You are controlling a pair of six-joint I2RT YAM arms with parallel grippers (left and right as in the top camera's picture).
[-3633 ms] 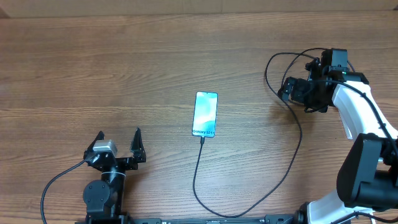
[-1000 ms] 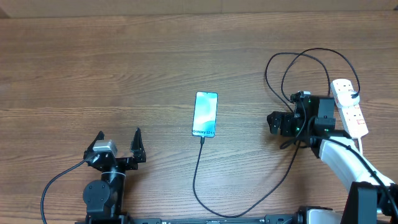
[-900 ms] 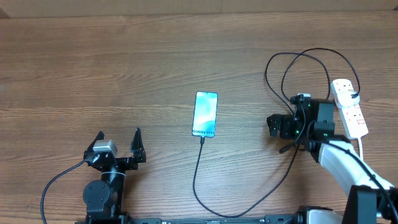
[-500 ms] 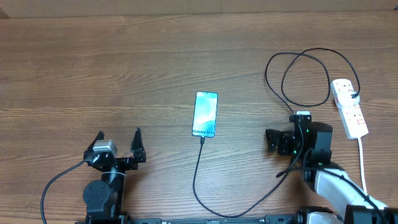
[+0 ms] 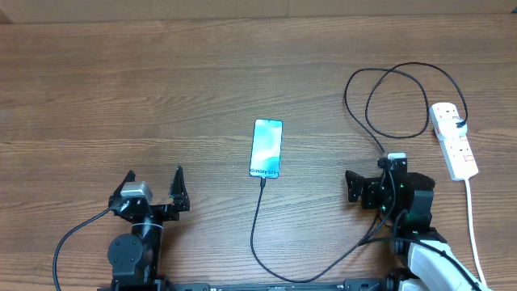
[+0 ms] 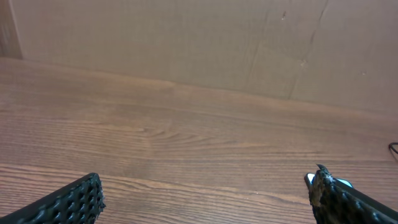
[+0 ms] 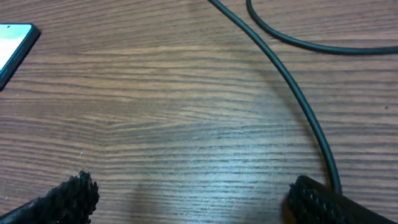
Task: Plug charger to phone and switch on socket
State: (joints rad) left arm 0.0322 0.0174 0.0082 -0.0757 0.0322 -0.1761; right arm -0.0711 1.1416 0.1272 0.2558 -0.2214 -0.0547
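Note:
The phone lies screen-up at the table's middle. The charger cable meets the phone's near edge, loops toward the front, then runs up right in loops to the white socket strip at the far right. My right gripper is open and empty over bare wood, left of the strip. In the right wrist view the cable runs past its right finger, and the phone's corner shows at the left edge. My left gripper is open and empty at the front left.
The strip's white cord runs toward the front right edge. The left wrist view shows my left gripper over wooden tabletop with a brown wall behind. The state of the strip's switches is too small to tell.
My right arm has drawn back from the socket strip toward the front edge, and the strip now lies uncovered. The phone, the cable and the left arm have not moved.

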